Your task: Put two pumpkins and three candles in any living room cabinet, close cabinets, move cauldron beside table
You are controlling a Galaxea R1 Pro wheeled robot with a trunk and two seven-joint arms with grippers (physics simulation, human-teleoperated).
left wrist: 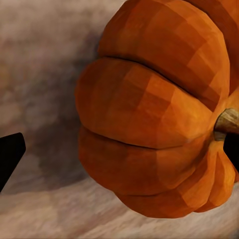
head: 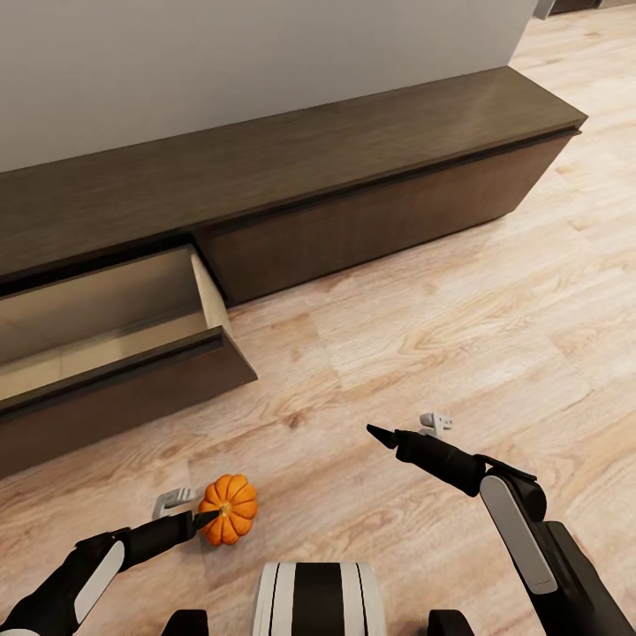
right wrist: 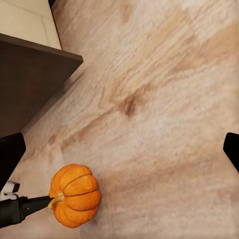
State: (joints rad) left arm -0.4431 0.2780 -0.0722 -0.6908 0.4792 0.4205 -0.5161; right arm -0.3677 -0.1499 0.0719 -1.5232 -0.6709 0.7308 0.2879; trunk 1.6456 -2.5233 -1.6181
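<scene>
A bright orange ribbed pumpkin (head: 230, 509) sits upright on the wood floor, stem on top. That gripper is open around it. In the left wrist view the pumpkin (left wrist: 154, 109) sits between the two dark fingertips (left wrist: 10, 154), with a gap on one side. One left finger shows at the pumpkin's (right wrist: 74, 195) stem in the right wrist view. My right gripper (head: 382, 435) hovers open and empty over bare floor, to the right of the pumpkin. The dark brown cabinet (head: 309, 150) runs along the wall, its left drawer (head: 124, 389) pulled open and showing nothing inside.
The open drawer's front juts out over the floor just beyond the pumpkin. The cabinet's right drawer front (head: 389, 212) is closed. Light plank floor (head: 495, 318) stretches to the right. My base (head: 318, 601) is at the near edge.
</scene>
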